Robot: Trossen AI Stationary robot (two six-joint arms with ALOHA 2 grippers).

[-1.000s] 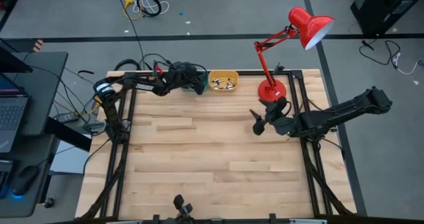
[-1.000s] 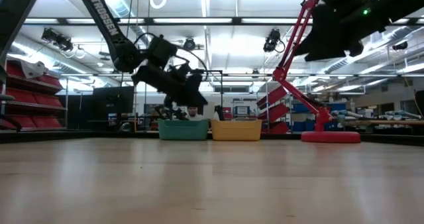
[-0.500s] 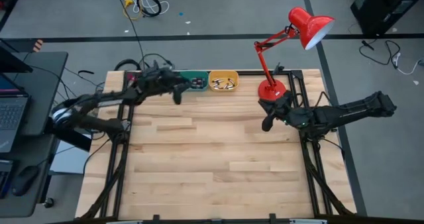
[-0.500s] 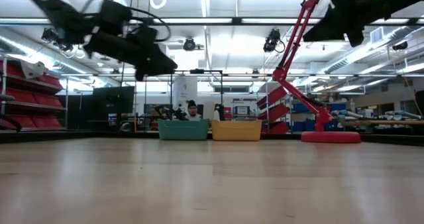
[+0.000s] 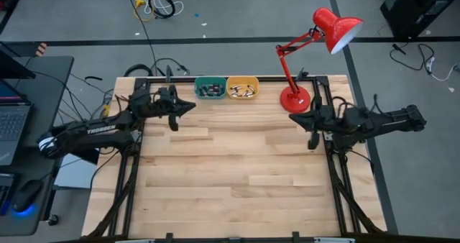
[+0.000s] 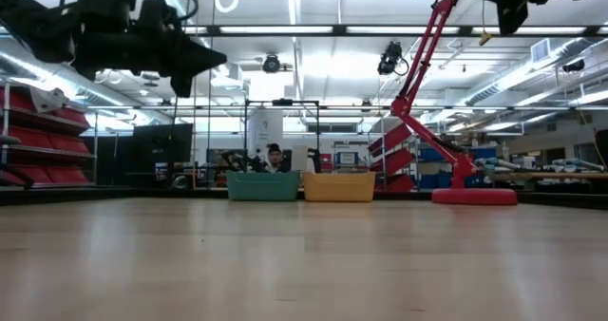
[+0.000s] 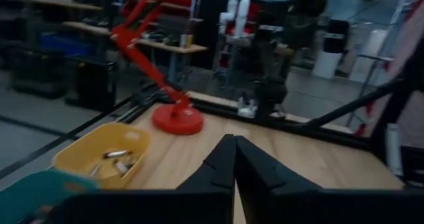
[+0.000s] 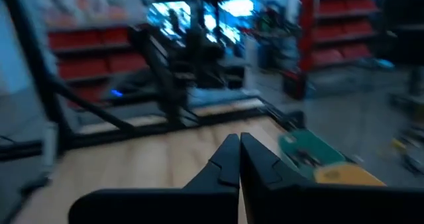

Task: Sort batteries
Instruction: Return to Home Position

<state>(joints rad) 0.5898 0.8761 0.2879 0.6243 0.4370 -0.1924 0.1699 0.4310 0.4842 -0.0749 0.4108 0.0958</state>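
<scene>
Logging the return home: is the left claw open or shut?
Shut: its wrist view shows the left claw with fingertips touching, nothing between them. Right claw likewise.

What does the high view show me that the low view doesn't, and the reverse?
Only the high view: the batteries lying inside the yellow bin and the teal bin, and where the grippers stand: the left gripper beside the teal bin, the right gripper by the base of the red lamp. Only the low view: the bins' side walls, contents hidden, and a person in the room behind them. Both: the two bins side by side at the far edge of the table, the red lamp, both arms.
</scene>
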